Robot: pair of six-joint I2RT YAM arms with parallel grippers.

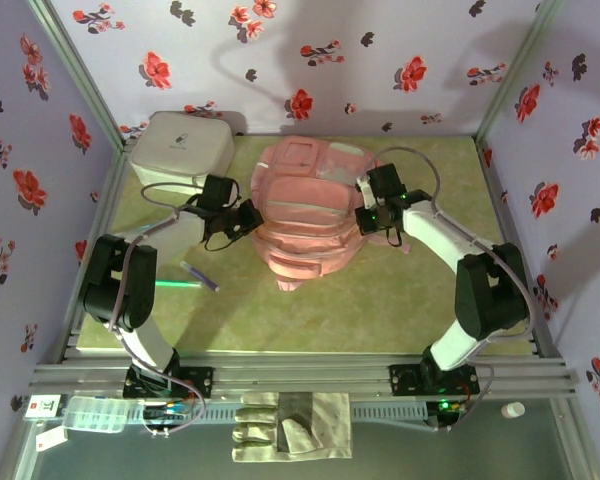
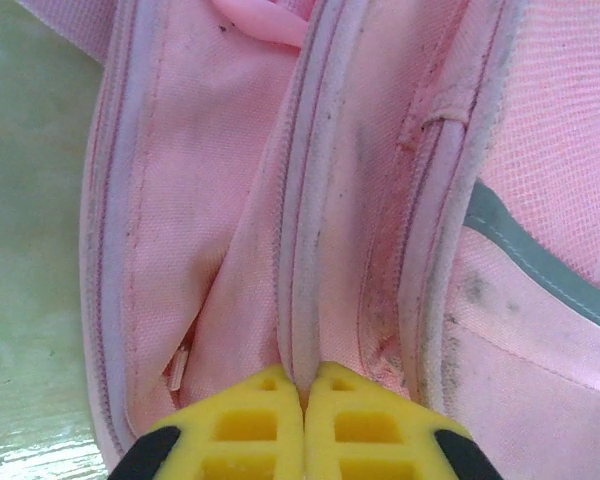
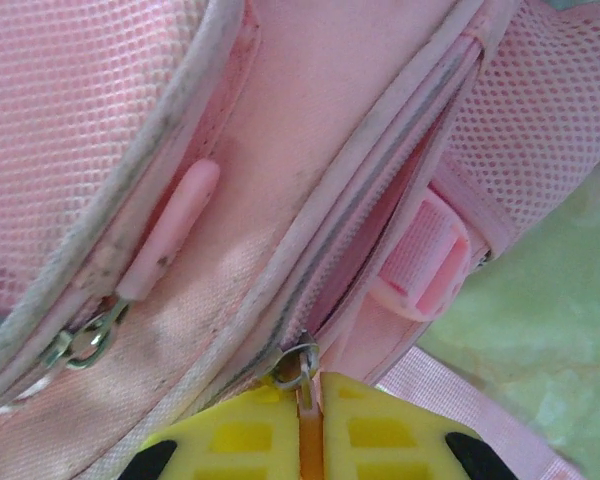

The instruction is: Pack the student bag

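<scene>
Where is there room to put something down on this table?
On the bare mat between the student bag and the metal rail, or in the far right corner beside the bag. The left is crowded: white case, pens, left arm.

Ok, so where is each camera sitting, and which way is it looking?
Top camera: up high behind the arms, looking down at the table; both whole arms show, left tool and right tool at either side of the student bag.
Left wrist camera: rides the left arm, looks past its yellow tool tips at the bag's seam they pinch.
Right wrist camera: rides the right arm, looks past its tool tips at the zip pull they hold.
Shared: all three see the pink bag.
</scene>
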